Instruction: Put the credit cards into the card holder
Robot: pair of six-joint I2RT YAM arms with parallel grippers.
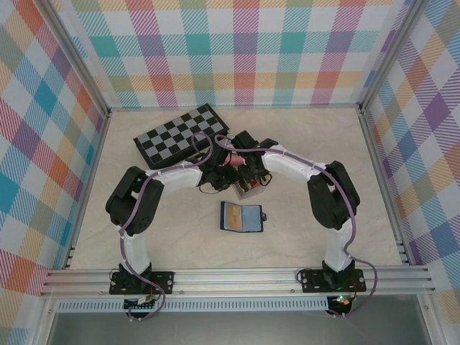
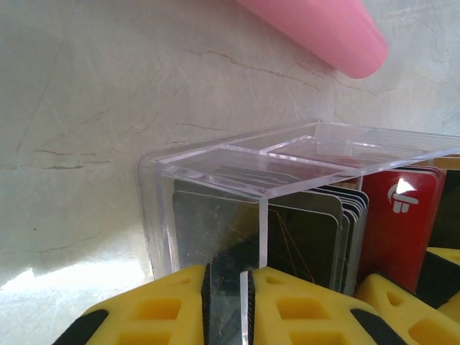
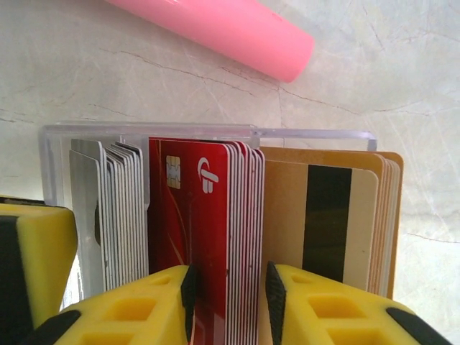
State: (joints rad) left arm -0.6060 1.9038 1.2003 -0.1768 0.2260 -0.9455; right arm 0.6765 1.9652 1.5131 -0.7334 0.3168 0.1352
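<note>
Yellow fingers of the right gripper (image 3: 228,302) stand part open around a bunch of red cards (image 3: 188,215), seen from the right wrist. The cards stand on edge in a clear box (image 3: 316,134). Beside them, the left gripper (image 2: 228,291) is closing on a wall of the same box, apparently to steady it.

The box is packed. A row of silver-grey cards (image 3: 118,208) stands on one side of the red bunch and a row of tan cards (image 3: 284,215) with a black stripe on the other, all upright with faces parallel. Just beyond the box, a pink tube (image 3: 215,29) lies on the pale table (image 3: 374,72).

From above, the card holder (image 1: 241,217) lies open and flat just on the near side of the box, toward the arm bases. It sits between the two arms, about equally close to either, with its long side running across the table. A tan card appears to sit in its left page, while the right page looks empty. Judging by this, the red cards must lift straight up out of the box, then travel back toward the robot and tip flat to meet the slots. A chessboard (image 1: 183,134) sits on the far side, behind both grippers.
</note>
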